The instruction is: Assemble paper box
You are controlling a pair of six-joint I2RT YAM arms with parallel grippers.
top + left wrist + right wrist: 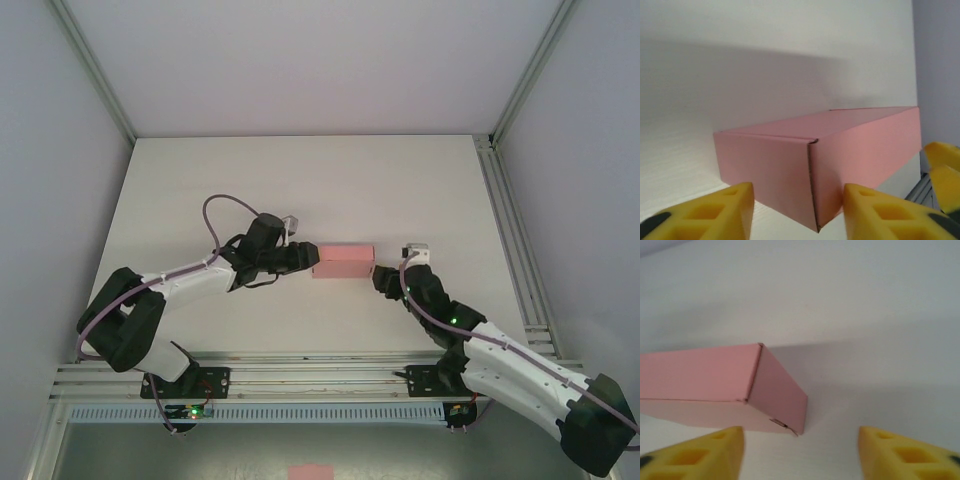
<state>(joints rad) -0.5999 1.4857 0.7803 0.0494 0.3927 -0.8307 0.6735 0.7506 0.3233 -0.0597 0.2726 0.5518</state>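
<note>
The paper box (pixel 343 261) is lying closed and flat on the middle of the table (pixel 300 170), with one gripper at each of its short ends.

On the left, the left gripper (pixel 306 257) is pointing at the box's left end, its jaws standing apart with nothing between them. In the left wrist view its yellow fingertips (pixel 715 212) are framing the near corner of the box and, as far as I can judge, not touching it. The danger lies in any advance from this side: one finger may be catching that corner instead of meeting the end squarely. Thin card is likely to dent under that, or the whole box to skid and turn on the smooth surface.

In the middle, the lid seam (pixel 765 136) is looking shut, but nothing is pinning the box down. A nudge from either side would be sending it toward the other arm.

On the right, the right gripper (pixel 382 276) is sitting just beside the right end, also parted and empty. In its wrist view the box end is lying to the left of the gap between the fingers, so a straight approach would be striking it off-centre. A small tab edge (pixel 778 423) is showing at the lower seam of that end, and I am judging that it may not be fully seated. A careless brush there could be pulling the flap open and undoing the fold.
</note>
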